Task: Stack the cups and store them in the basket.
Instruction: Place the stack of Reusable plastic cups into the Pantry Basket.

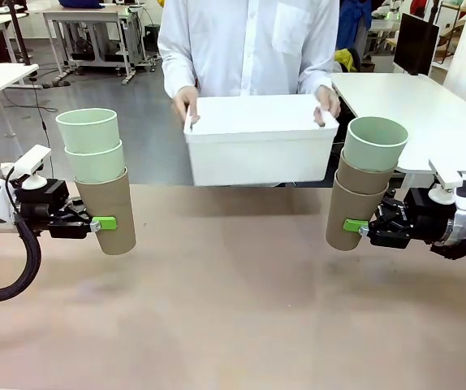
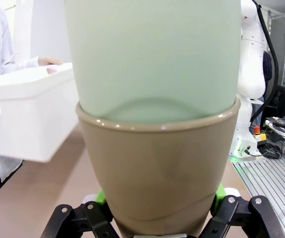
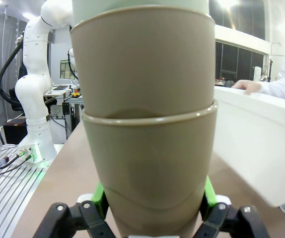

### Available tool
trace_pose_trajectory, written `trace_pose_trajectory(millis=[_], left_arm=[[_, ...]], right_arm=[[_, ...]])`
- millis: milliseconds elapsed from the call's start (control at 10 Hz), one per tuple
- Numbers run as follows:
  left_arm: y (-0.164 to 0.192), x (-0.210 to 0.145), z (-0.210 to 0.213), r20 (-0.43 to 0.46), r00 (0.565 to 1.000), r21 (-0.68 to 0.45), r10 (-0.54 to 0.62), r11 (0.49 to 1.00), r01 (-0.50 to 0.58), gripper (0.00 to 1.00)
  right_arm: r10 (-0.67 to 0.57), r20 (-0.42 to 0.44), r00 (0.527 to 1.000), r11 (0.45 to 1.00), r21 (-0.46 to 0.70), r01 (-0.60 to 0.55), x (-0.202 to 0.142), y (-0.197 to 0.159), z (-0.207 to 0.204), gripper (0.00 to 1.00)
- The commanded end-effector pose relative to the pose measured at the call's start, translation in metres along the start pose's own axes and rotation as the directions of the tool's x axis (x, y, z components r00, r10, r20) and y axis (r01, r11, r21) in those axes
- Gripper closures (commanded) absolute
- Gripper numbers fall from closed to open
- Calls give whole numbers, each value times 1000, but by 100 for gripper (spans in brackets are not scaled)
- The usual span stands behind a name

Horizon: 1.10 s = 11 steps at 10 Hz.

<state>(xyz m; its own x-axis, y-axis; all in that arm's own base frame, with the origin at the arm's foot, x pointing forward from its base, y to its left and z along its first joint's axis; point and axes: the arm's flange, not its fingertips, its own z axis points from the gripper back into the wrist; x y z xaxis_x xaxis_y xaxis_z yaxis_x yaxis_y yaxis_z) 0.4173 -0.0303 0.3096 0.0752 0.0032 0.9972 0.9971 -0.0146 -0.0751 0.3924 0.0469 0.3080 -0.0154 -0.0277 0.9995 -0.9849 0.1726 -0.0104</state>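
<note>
Left tool [image 1: 101, 223]: clamped on the lowest cup of the left stack [image 1: 99, 183], green pads pressed to its two sides, low on the wall.
Right tool [image 1: 356, 227]: clamped the same way on the lowest cup of the right stack [image 1: 363, 187].
Left stack: a brown cup at the bottom with two mint cups nested in it. It stands near upright, top leaning slightly outward, over the desk's [image 1: 233, 317] left side.
Right stack: two brown cups with one mint cup on top. Its top leans outward, toward the right edge.
Basket [image 1: 257, 150]: white, held at its short ends by the person's hands [image 1: 186, 104], at the desk's far edge. It sits between the two stacks and apart from both.
Basket attitude: the left wrist view shows it tilted and raised off the desk.
Open room: a broad stretch of brown desk surface runs between the stacks and toward the near edge. There is a gap on each side between basket and stack.
Edges: each tool reaches in from its own side of the desk. The right stack is near the right edge.
Stack bases: both are held clear of the desk.
Hidden: in both wrist views the held stack partly covers the tool's pads, with the black fingers showing on both sides of the cup.
Cut off: the stack tops and the basket run out of both wrist views.
</note>
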Motion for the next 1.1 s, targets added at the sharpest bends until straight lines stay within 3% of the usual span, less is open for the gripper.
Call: trace_pose_trajectory(millis=[0,1000], left_arm=[[0,5,0,6,1000,-4,-8,1000,8,15],[0,5,0,6,1000,-4,-8,1000,8,15]], right_arm=[[11,10,1000,1000,-1,-11,4,0,0,13],[11,10,1000,1000,-1,-11,4,0,0,13]])
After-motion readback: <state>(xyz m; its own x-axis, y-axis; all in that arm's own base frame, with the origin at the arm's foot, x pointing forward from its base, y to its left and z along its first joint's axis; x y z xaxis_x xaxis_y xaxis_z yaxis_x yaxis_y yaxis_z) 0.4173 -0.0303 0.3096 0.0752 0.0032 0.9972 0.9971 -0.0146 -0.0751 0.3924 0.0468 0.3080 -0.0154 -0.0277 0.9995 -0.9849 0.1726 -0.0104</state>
